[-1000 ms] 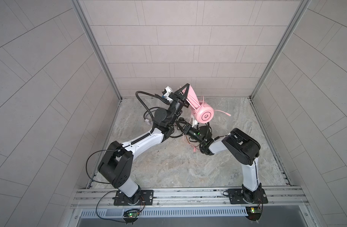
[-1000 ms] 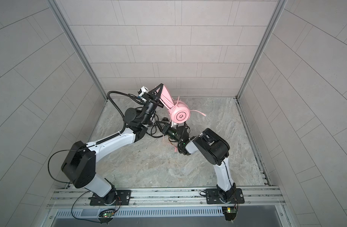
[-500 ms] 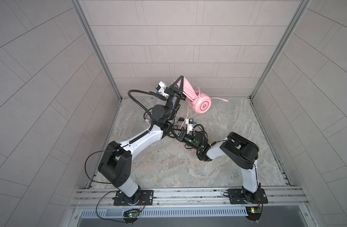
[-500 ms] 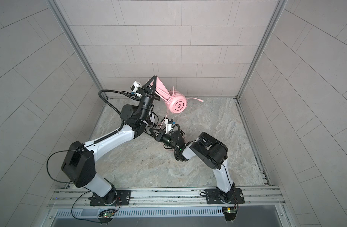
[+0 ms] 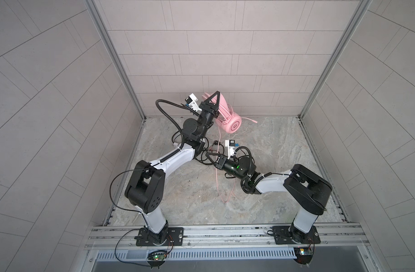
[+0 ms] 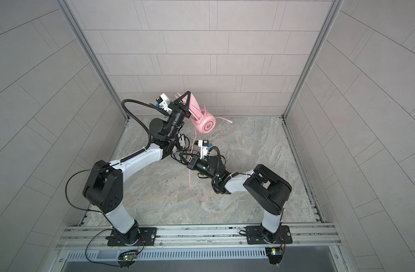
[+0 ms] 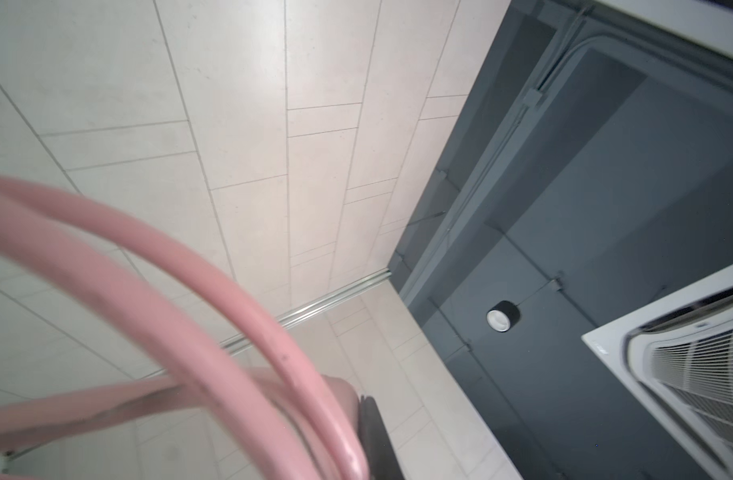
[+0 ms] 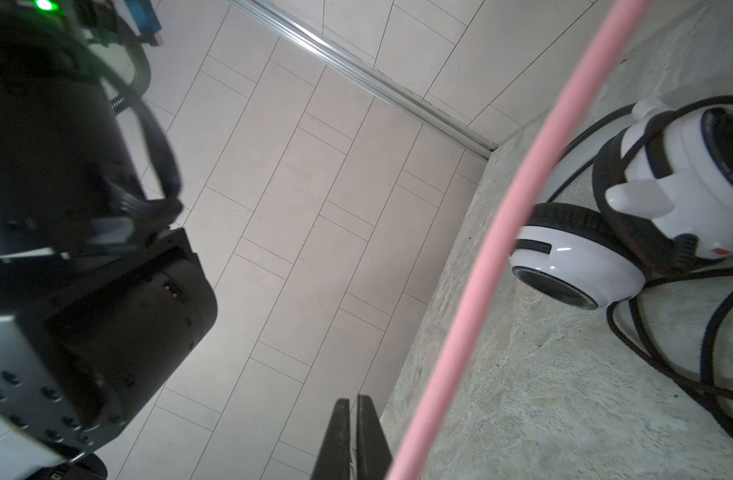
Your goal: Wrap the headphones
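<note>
The pink headphones (image 5: 232, 122) hang in the air near the back wall, with my left gripper (image 5: 216, 95) shut on their headband (image 7: 119, 266). One dark finger (image 7: 375, 436) shows against the band in the left wrist view. Their pink cable (image 5: 216, 179) drops to the floor and loops there. My right gripper (image 5: 207, 154) is low over the floor with its jaws shut and nothing between the tips (image 8: 353, 401). The pink cable (image 8: 501, 232) runs right beside them. The white-and-black headphones (image 8: 585, 257) lie on the floor with their black cable (image 8: 663, 357) coiled around, mostly hidden under my left arm in both top views.
Tiled walls close in the back (image 5: 225, 70) and both sides of the marbled floor (image 5: 272, 153). My left arm's forearm (image 5: 173, 160) crosses just beside the right gripper. A metal rail (image 5: 225, 232) runs along the front edge.
My left gripper has lifted the pink headphones up and back toward the wall. My right gripper has moved left and lower, and its jaws have closed beside the pink cable.
</note>
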`<state>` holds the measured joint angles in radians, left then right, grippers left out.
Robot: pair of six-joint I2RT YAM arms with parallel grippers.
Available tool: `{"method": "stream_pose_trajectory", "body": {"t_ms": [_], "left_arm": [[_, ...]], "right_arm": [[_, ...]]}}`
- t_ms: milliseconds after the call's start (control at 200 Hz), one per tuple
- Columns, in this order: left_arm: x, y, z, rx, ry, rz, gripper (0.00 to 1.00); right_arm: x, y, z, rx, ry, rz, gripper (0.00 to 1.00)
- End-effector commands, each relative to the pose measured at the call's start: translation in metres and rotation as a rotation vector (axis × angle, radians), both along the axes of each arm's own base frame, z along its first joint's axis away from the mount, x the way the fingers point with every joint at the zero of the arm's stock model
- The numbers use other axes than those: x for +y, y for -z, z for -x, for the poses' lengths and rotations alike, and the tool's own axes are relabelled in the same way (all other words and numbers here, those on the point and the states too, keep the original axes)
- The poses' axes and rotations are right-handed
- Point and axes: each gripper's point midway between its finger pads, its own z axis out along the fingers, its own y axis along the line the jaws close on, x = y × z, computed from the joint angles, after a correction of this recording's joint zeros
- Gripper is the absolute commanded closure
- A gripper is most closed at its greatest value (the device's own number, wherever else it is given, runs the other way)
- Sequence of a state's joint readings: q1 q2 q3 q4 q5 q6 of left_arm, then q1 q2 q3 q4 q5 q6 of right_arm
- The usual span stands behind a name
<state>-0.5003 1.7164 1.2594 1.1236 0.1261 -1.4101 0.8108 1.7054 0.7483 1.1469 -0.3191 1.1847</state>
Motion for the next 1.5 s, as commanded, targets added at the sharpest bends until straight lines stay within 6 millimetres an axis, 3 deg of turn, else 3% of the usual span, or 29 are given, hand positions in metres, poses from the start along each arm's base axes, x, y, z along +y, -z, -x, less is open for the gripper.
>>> {"method": "stream_pose_trajectory", "body": {"t_ms": [0, 185, 355, 455, 656, 771, 846, 926, 1041, 1191, 1306, 1496], "left_arm": [[0.002, -0.028, 0.023, -0.155, -0.048, -0.146, 1.00], [-0.004, -0.005, 0.024, -0.139, -0.051, -0.263, 1.00], [-0.011, 0.026, 0.027, -0.090, -0.033, -0.327, 1.00], [-0.002, 0.031, 0.037, -0.069, -0.065, -0.357, 1.00], [-0.006, 0.035, 0.050, -0.040, -0.009, -0.438, 1.00], [-0.008, 0.056, 0.051, 0.043, 0.025, -0.508, 1.00], [-0.004, 0.066, 0.054, 0.074, 0.023, -0.554, 1.00], [0.008, 0.072, 0.057, 0.110, -0.009, -0.595, 1.00], [0.012, 0.064, 0.061, 0.118, 0.031, -0.579, 1.00], [-0.016, 0.055, 0.072, 0.108, 0.267, -0.587, 1.00], [-0.037, 0.053, 0.096, 0.091, 0.483, -0.600, 1.00], [-0.051, 0.051, 0.144, 0.057, 0.735, -0.614, 1.00]], "right_arm": [[0.001, 0.016, 0.021, 0.056, -0.097, 0.200, 0.93], [-0.025, 0.000, 0.044, -0.009, -0.156, 0.515, 0.93], [-0.045, -0.060, 0.043, -0.116, -0.178, 0.554, 0.94], [-0.058, -0.056, 0.035, -0.113, -0.169, 0.622, 0.95], [-0.089, -0.072, 0.025, -0.143, -0.129, 0.636, 0.95], [-0.117, -0.085, 0.018, -0.164, -0.052, 0.647, 0.96], [-0.139, -0.083, 0.016, -0.162, -0.010, 0.696, 0.96], [-0.161, -0.068, 0.014, -0.142, 0.032, 0.781, 0.96], [-0.177, -0.043, 0.012, -0.114, 0.057, 0.869, 0.96], [-0.199, -0.028, 0.004, -0.132, 0.135, 0.999, 0.93], [-0.211, -0.034, -0.005, -0.184, 0.203, 1.060, 0.91], [-0.223, -0.043, -0.030, -0.243, 0.332, 1.084, 0.89]]}}
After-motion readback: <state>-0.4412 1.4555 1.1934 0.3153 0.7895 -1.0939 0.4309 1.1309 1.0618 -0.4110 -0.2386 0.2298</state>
